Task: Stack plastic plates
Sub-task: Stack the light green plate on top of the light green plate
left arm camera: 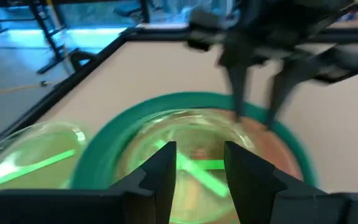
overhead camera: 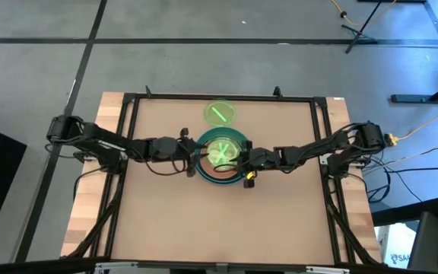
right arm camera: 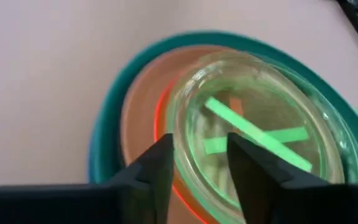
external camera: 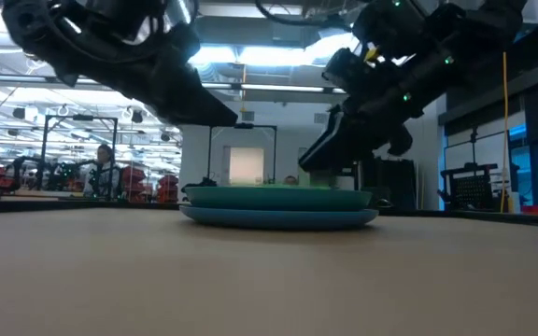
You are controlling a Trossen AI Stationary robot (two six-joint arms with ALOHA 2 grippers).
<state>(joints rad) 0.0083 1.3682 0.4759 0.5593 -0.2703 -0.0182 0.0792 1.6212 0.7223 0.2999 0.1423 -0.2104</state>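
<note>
A stack of plates (overhead camera: 220, 156) stands at the table's middle. A blue plate (external camera: 278, 218) is at the bottom and a teal one (external camera: 278, 197) is on it. Peach (right arm camera: 138, 118) and pink-red (right arm camera: 161, 118) plates show inside the teal rim, and a translucent green plate (right arm camera: 253, 124) lies on top. A second green plate (overhead camera: 220, 114) lies flat on the table behind the stack. My left gripper (overhead camera: 195, 154) is open over the stack's left rim. My right gripper (overhead camera: 239, 160) is open at the stack's right side, its fingers on either side of the top green plate's rim. My right gripper comes slanting down from the table's right. One finger (right arm camera: 160, 168) stands outside the top green plate's rim (right arm camera: 182, 155) and the other (right arm camera: 244, 168) over the plate's inside. I cannot tell whether either finger touches the rim. The plate lies on the stack.
A dark frame (overhead camera: 219, 97) borders the brown table top. Bare table lies in front of the stack and to both sides under the arms. In the low view the room behind shows lights, racks and a person far off (external camera: 106, 168).
</note>
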